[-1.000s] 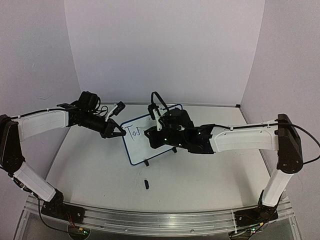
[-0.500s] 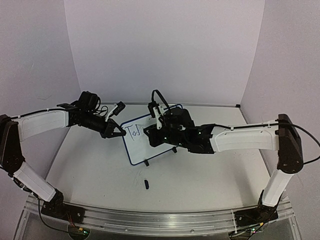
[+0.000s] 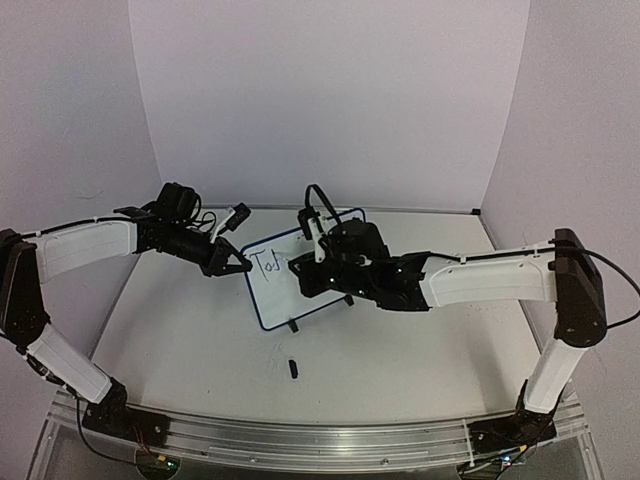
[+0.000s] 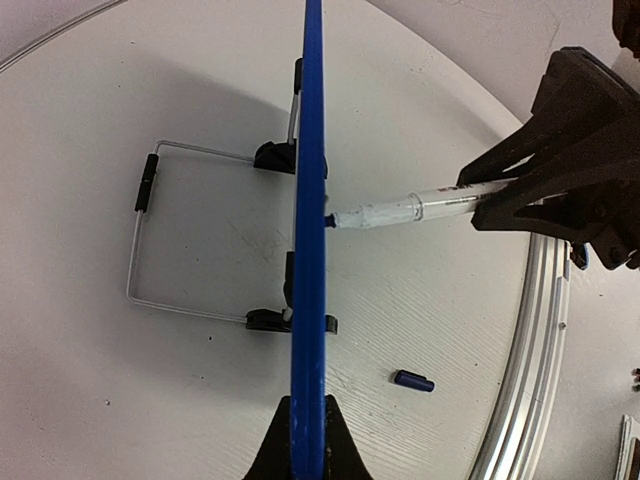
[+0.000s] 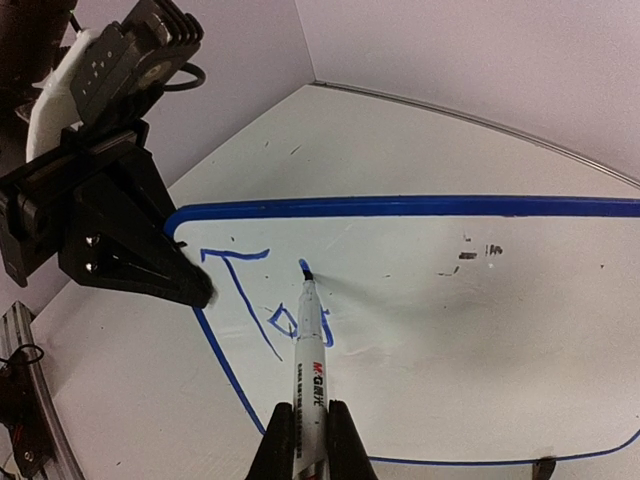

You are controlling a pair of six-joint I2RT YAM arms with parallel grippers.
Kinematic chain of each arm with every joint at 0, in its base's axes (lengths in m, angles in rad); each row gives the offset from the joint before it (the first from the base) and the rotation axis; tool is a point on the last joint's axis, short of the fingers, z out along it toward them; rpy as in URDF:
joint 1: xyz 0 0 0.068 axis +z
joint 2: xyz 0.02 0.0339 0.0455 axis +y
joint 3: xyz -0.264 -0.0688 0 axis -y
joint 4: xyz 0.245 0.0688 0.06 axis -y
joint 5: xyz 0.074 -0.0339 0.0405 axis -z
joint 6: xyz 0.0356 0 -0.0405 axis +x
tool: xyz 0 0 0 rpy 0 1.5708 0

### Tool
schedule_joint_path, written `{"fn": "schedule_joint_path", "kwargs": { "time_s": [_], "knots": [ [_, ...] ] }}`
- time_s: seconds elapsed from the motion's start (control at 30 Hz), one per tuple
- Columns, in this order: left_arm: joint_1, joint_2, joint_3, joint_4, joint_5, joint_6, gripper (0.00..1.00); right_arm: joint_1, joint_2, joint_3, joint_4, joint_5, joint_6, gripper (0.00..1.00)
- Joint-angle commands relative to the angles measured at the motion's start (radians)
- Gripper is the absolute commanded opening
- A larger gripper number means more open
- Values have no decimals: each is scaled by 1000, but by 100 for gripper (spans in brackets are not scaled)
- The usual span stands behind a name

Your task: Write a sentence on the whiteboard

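From above, the whiteboard (image 3: 275,295) stands on its long edge, its long axis slanting from near-left to far-right. The left claw (image 3: 243,268) is clenched on its left edge and the right claw (image 3: 318,262), in front of its face, grasps a pen (image 3: 315,235). A cap (image 3: 293,368) lies nearer than both. Since a second ago, the board and left claw have stayed put. The left wrist view shows the board (image 4: 312,150) edge-on, running straight away from the claw (image 4: 308,455), with the pen (image 4: 400,212) square against its face. The right wrist view has the pen (image 5: 310,350) pointing away from the claw (image 5: 305,440), its tip just past the blue writing (image 5: 255,300), "To" and part of a letter.
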Motion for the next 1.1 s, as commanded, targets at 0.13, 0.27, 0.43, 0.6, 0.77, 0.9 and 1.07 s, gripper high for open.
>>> {"fn": "schedule_joint_path", "kwargs": {
  "time_s": [0.13, 0.27, 0.43, 0.6, 0.77, 0.9, 1.07],
  "knots": [
    [-6, -1, 32, -57, -30, 24, 0, -5, -13, -44, 24, 31, 35, 0],
    [-6, 1, 33, -59, -30, 24, 0, -5, -18, -58, 24, 40, 41, 0],
    [-6, -2, 34, -59, -32, 24, 0, -5, -20, -77, 12, 44, 48, 0],
    [-6, -4, 33, -58, -34, 24, 0, -5, -46, -101, 5, 67, 45, 0],
    [-6, -5, 33, -59, -33, 24, 0, -6, -97, -111, 3, 88, 33, 0],
    [-6, -6, 33, -61, -36, 25, 0, -7, -115, -108, 9, 69, 20, 0],
    [-6, -6, 33, -60, -38, 25, 0, -11, -107, -109, 37, 21, 18, 0]
  ]
}}
